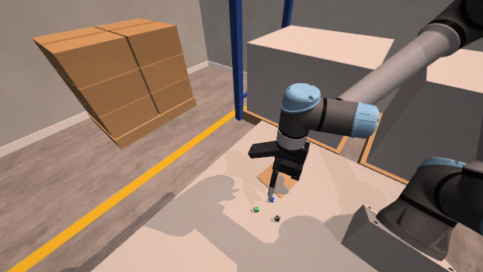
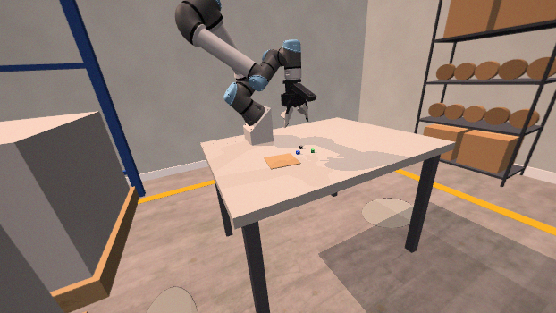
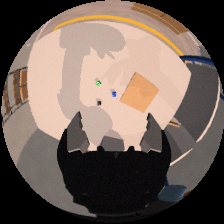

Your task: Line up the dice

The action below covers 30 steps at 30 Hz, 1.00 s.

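So far nothing of the job is done, as you can judge from how things lie: one table [image 2: 358, 179] carries one tan mat [image 2: 282, 160], and all three dice sit off that mat on the bare table surface. You have one arm [image 2: 223, 45] reaching out from its base, and one gripper [image 2: 295, 117] hanging well above the table, jaws spread wide apart with nothing between them.

Count the dice: three, one of each colour. You find the blue die [image 1: 272, 199] just beside the mat's edge, the nearest of the three to it. Beyond it from the mat lies the green die [image 1: 256, 209], and the black die [image 1: 277, 218] sits near both, a little farther from the mat than the blue one. Their top numbers are too small to read, so you cannot yet tell their order. All three placements remain.
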Each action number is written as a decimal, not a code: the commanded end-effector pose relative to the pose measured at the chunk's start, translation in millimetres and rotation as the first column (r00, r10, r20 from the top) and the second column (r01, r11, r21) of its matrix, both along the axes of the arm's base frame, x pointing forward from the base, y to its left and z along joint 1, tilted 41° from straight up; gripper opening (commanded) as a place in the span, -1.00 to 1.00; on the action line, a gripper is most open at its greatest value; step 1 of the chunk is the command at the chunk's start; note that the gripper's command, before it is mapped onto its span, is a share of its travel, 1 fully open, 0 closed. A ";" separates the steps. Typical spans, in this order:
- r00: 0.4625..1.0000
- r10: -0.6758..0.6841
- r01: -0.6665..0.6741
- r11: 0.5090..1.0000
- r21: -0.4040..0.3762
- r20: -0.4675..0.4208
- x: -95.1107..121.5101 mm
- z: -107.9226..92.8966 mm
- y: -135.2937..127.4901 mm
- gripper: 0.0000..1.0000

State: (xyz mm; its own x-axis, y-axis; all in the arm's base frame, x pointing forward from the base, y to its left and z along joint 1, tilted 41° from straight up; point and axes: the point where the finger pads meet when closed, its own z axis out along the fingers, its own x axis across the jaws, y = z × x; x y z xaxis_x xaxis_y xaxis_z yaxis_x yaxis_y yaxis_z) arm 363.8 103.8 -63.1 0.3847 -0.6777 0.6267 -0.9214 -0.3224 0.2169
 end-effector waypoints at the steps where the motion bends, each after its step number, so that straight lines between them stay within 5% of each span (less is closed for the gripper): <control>1: 1.000 0.001 -0.001 1.000 0.000 0.001 0.3 0.2 0.3 1.00; 16: 0.998 0.042 -0.042 0.999 -0.002 -0.036 1.0 -1.7 -0.5 1.00; 30: 0.922 0.288 -0.293 0.956 0.019 -0.258 4.1 -13.0 -6.3 1.00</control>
State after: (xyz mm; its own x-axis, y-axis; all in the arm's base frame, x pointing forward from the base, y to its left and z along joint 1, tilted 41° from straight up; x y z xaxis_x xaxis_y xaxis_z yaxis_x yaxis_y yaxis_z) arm 366.8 99.1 -73.0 0.6335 -0.5551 0.5390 -0.7720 -0.5006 0.3918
